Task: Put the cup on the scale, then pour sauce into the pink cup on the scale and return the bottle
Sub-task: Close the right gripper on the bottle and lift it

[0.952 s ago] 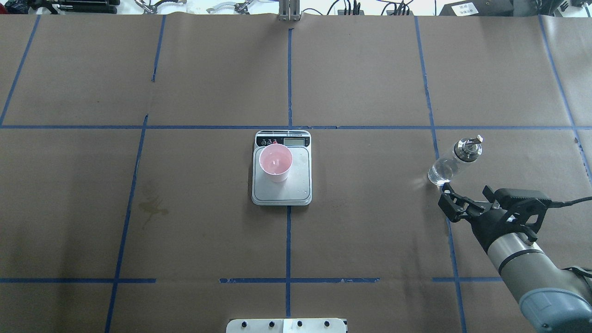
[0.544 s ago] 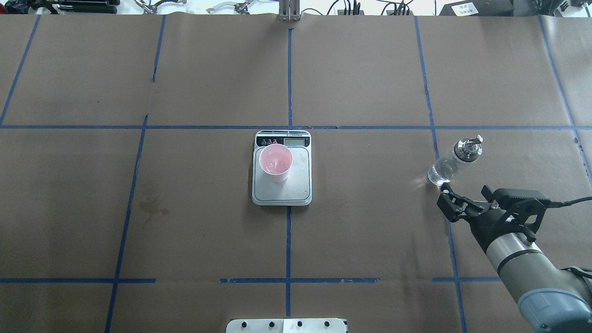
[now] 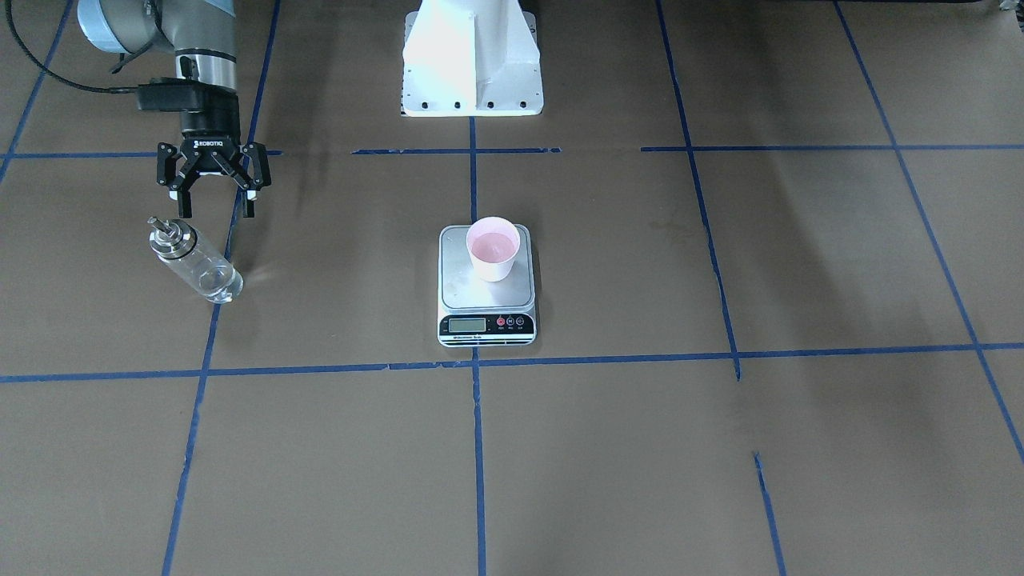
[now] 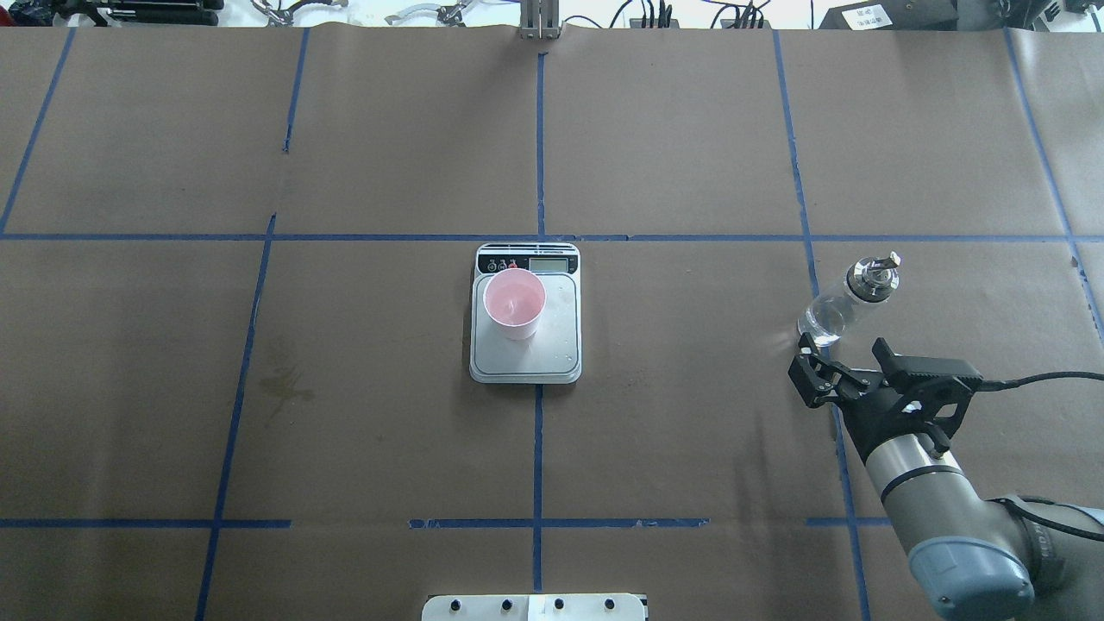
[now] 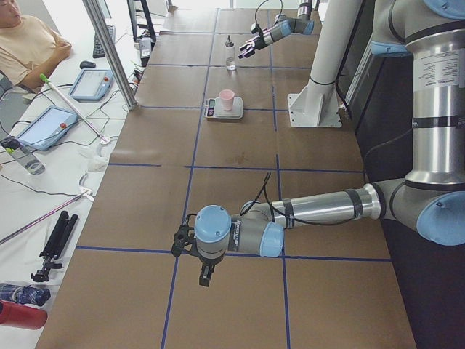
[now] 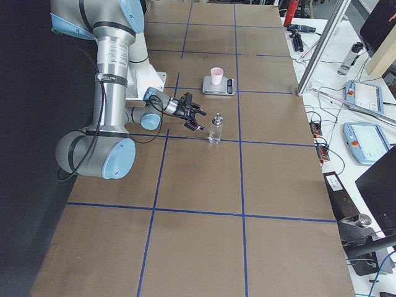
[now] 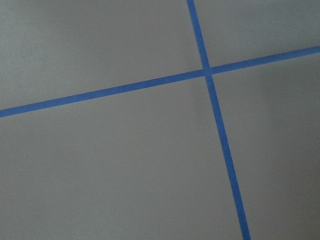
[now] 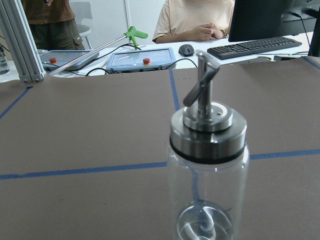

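The pink cup [image 4: 514, 302] stands on the silver scale [image 4: 561, 345] at the table's middle; both also show in the front view, the cup [image 3: 493, 250] on the scale [image 3: 458, 282]. The clear glass bottle [image 4: 849, 297] with a silver cap and spout stands upright at the right, apart from the scale. It stands large in the right wrist view [image 8: 207, 165]. My right gripper [image 4: 843, 354] is open and empty just on the near side of the bottle, not touching it; it also shows in the front view [image 3: 216, 206]. My left gripper [image 5: 204, 274] shows only in the exterior left view, and it is open.
The white robot base [image 3: 472, 56] stands at the table's near edge. Blue tape lines cross the brown paper. A faint stain [image 4: 285, 384] lies left of the scale. People, tablets and a keyboard [image 8: 260, 46] sit beyond the far edge.
My right gripper has shifted left, staying open just short of the bottle. The bottle, cup and scale have not moved.
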Controlling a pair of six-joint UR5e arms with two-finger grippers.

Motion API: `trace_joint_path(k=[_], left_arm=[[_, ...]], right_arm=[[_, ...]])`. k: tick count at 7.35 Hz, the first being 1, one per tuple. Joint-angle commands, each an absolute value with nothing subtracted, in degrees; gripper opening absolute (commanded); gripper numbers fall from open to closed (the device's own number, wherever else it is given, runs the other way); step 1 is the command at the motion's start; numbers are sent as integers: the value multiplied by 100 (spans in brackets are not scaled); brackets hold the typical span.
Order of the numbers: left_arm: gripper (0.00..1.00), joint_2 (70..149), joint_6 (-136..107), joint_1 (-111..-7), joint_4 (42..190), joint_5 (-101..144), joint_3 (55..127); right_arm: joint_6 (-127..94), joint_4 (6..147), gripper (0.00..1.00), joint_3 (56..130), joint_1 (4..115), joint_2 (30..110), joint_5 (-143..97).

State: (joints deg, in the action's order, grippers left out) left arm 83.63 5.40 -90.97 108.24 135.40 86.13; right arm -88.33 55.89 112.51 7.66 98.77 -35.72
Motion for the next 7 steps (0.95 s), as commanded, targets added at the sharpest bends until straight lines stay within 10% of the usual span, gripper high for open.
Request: trace_joint_path(k=[1, 7], left_arm=[[100, 8367, 536, -9097, 10811, 13544, 8648], [100, 8358, 536, -9097, 10811, 13553, 8701]], right_arm=[[-8833, 5590, 100, 10768, 773, 9730, -3271], [-8781, 5590, 100, 10670, 852, 9703, -2849]])
